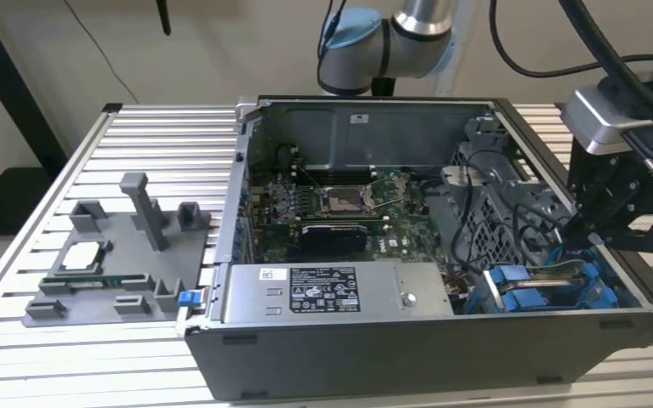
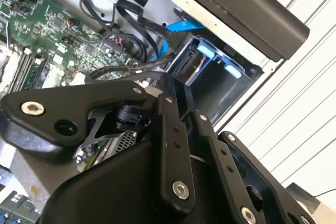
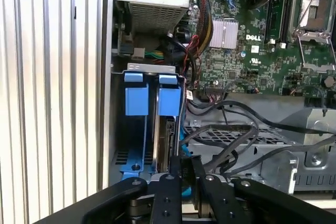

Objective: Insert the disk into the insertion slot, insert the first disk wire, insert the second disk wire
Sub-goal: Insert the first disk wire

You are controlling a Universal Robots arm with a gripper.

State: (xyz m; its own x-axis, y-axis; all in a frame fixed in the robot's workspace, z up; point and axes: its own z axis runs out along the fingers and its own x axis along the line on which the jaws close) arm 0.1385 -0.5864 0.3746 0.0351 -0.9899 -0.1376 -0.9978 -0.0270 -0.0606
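The single arm's pincer (image 3: 185, 174) sits at the open end of the insertion slot (image 3: 151, 68). Its fingers are drawn close together with a strip of blue between them, but I judge it closed on nothing. The one disk stands on edge directly ahead of the pincer, partly inside the slot. Its long axis runs straight away from the fingertips, in line with them, which looks like the direction of the push. At the far end from the pincer are two blue tabs (image 3: 136, 98), side by side. Just to one side of the pincer, several black cables (image 3: 236, 135) loop over a perforated metal tray, and one blue cable (image 2: 184, 26) curls beyond the slot. The computer case (image 1: 417, 348) rests on the slatted bench (image 1: 156, 136).
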